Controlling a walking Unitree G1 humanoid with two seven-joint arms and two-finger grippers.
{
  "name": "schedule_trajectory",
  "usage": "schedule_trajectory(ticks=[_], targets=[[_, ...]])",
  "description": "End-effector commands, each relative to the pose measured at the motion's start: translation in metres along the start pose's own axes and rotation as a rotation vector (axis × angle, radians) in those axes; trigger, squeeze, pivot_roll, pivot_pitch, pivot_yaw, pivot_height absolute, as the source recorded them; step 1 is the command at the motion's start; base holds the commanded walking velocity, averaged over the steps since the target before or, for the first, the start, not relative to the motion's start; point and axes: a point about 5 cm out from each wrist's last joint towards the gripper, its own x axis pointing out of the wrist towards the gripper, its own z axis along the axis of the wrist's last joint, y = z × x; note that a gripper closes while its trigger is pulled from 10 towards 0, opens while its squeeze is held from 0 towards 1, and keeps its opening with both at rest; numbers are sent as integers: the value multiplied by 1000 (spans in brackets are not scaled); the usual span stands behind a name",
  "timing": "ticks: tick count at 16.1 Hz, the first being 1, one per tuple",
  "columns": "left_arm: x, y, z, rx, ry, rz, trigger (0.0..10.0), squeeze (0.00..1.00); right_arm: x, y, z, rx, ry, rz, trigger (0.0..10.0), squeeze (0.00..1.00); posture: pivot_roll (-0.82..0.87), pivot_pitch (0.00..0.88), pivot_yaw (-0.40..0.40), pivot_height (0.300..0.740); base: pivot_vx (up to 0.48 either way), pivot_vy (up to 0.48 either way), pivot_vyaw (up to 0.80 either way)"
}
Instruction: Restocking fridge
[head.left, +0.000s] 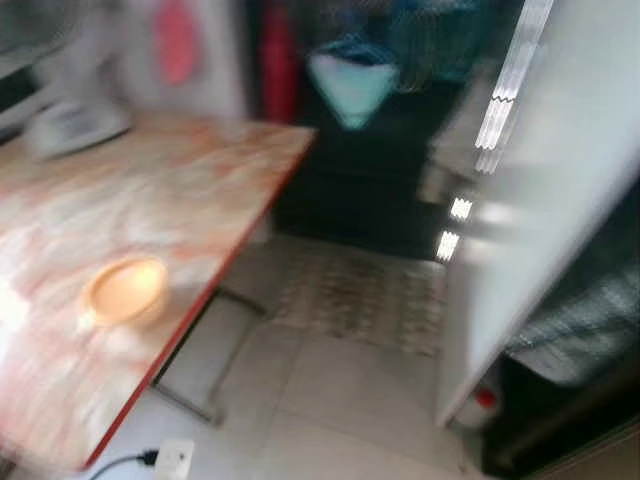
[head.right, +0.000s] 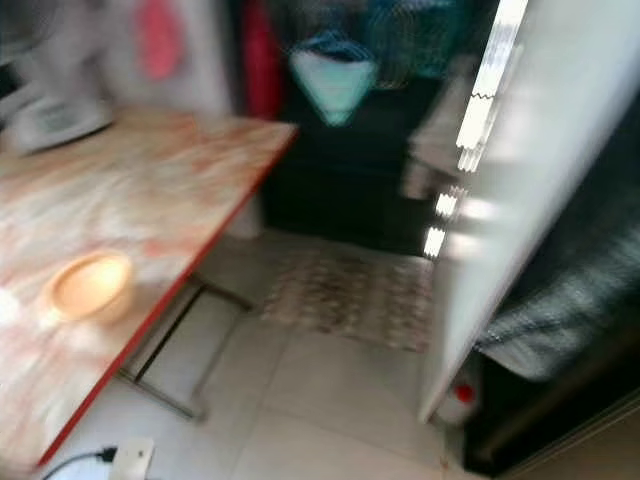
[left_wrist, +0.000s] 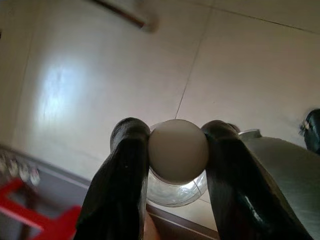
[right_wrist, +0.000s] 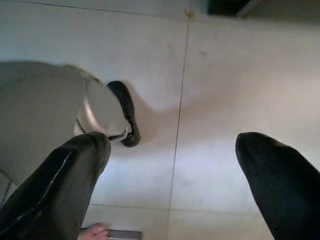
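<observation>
- i carry a bottle (left_wrist: 176, 175) by its white cap; my left gripper (left_wrist: 178, 150) is clenched on that cap, hanging low over the tiled floor (left_wrist: 100, 75).
- to do this well i should keep the squeeze firm and walk smoothly toward the open fridge door (head.left: 540, 220) on the right.
- my right gripper (right_wrist: 172, 150) hangs spread wide, holding nothing, pointing at the floor.
</observation>
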Motion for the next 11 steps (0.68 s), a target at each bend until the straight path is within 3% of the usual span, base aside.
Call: schedule_trajectory(ticks=[1,11], targets=[[0,3,-2,6,14,8,10000,0,-1,3,-7,2,22,11,10000,0,-70,14,98,740,0,0,-750],[-1,1,-6,5,38,-1,10000,0,-1,1,-7,-8,21,14,10000,0,-73,14,92,740,0,0,-749]])
